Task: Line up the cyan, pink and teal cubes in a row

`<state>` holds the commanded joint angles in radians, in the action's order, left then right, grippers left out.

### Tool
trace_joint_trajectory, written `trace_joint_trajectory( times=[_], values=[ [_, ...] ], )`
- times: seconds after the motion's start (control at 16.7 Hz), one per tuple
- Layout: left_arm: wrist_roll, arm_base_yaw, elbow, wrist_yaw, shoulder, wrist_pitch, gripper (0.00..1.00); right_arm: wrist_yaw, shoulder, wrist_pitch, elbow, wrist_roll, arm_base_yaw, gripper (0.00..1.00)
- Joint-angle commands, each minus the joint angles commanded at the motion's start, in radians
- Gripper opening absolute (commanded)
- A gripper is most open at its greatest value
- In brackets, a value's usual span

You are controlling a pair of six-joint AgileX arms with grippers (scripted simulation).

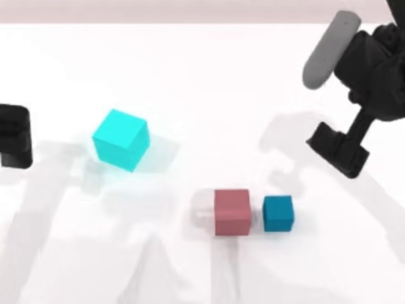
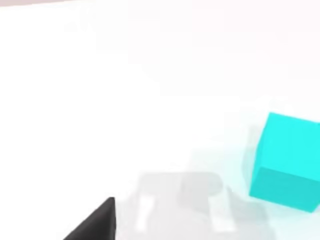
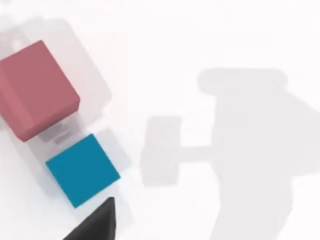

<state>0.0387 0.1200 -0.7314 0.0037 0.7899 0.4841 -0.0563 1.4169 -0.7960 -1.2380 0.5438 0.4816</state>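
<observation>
Down-left of right hand (image 1: 338, 149): teal cube (image 1: 278, 213)

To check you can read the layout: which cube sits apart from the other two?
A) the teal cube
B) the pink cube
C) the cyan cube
C: the cyan cube sits alone toward the left, while the pink cube and teal cube sit side by side.

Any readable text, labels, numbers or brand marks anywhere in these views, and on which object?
None. The cyan cube, pink cube and teal cube have plain faces, the table is unmarked, and neither the left gripper nor the right gripper shows any lettering.
</observation>
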Motion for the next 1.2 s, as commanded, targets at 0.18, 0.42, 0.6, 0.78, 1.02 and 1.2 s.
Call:
trace_joint_trajectory(
  times=[0.18,0.42,0.6,0.78,1.02,1.2],
  values=[
    [0.017,0.045,-0.289,-0.001,0.364,0.198,1.0,-0.005,-0.316,0.168,0.271,-0.116,-0.113,1.0],
    [0.038,0.103,-0.652,-0.002,0.822,0.451,1.0,0.001,-0.75,0.394,0.659,-0.28,-0.264,1.0],
    [0.05,0.142,-0.886,-0.001,1.095,0.611,1.0,0.014,-1.026,0.539,0.9,-0.381,-0.352,1.0],
    [0.059,0.172,-1.085,0.0,1.293,0.731,1.0,0.032,-1.24,0.665,1.083,-0.464,-0.417,1.0],
    [0.066,0.195,-1.254,0.0,1.452,0.818,1.0,0.053,-1.395,0.778,1.218,-0.533,-0.465,1.0],
    [0.067,0.198,-1.279,0.0,1.477,0.83,1.0,0.056,-1.417,0.796,1.238,-0.544,-0.472,1.0]
  ],
)
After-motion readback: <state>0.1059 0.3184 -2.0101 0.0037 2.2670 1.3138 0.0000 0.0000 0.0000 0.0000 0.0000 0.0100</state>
